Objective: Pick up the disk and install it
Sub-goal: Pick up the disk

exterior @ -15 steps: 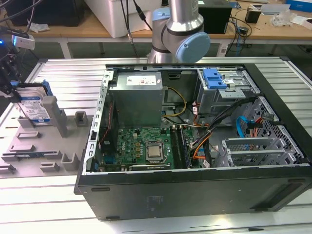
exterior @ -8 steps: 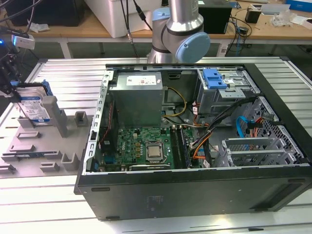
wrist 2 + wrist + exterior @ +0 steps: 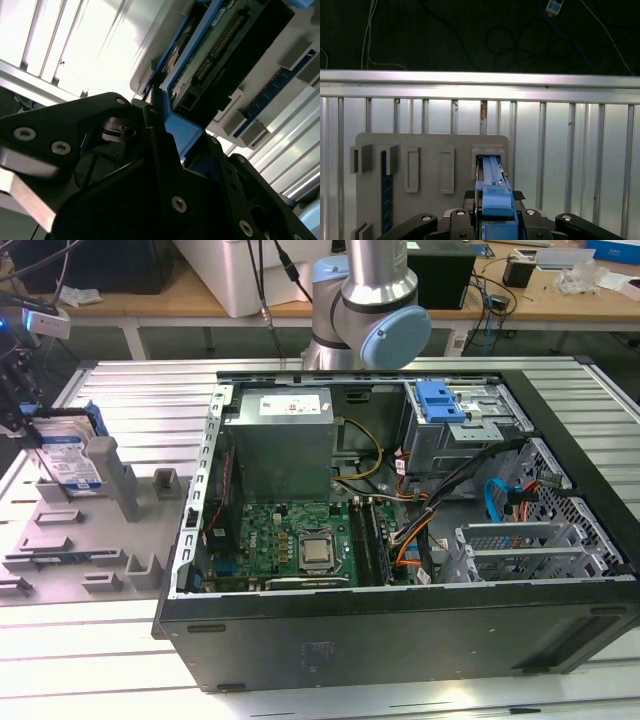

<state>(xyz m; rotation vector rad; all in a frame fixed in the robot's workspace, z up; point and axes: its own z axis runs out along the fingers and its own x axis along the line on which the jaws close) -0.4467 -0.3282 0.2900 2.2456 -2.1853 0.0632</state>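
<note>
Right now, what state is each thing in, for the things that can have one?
disk: upright in the grey holder, not yet installed.
gripper: shut on the disk.
computer case: lying on its side, open, side panel off.

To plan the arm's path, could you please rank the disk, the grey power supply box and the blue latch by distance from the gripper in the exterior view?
1. The disk: at the gripper, on the exterior view's far left.
2. The grey power supply box: inside the case, near the middle.
3. The blue latch: on the drive cage, farther right.
</note>
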